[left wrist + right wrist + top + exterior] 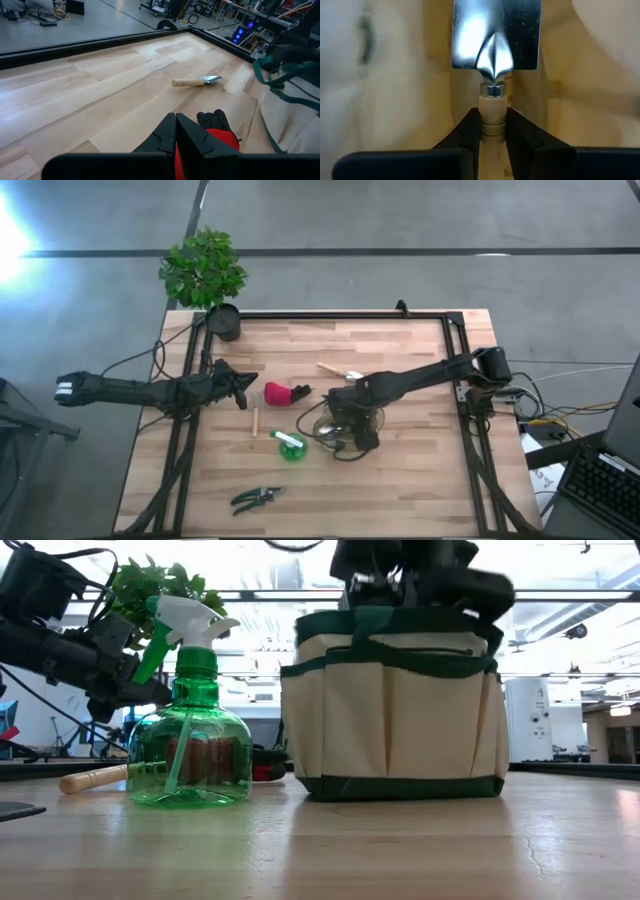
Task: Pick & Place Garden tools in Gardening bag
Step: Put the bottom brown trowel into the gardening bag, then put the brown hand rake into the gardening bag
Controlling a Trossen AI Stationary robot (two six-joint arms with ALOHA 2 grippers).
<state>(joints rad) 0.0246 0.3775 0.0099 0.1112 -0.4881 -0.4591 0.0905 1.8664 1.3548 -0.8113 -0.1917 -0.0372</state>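
The tan gardening bag (395,705) with green trim stands near the table's middle, and it also shows in the high view (372,420). My right gripper (350,418) is above the bag's opening, shut on a silver spade (495,35) with a wooden handle. My left gripper (175,131) is shut and empty, just left of a red-and-black item (285,392) lying on the table. A green spray bottle (190,740) stands left of the bag. A silver trowel (197,81) lies beyond it, dark pruning shears (257,498) lie near the front edge, and a wooden handle (254,420) lies near the bottle. My right gripper pinches the spade's wooden handle (492,106) between its two fingers (470,127), just behind the metal collar at the blade end. The spade runs on in line with the fingers, its blade pointing away from the wrist. It is lifted clear of the table.
A leafy green plant (205,268) in a black pot (224,322) stands at the table's far left corner. A black frame (330,315) runs along the table's edges. Bare wood lies at the near right of the table.
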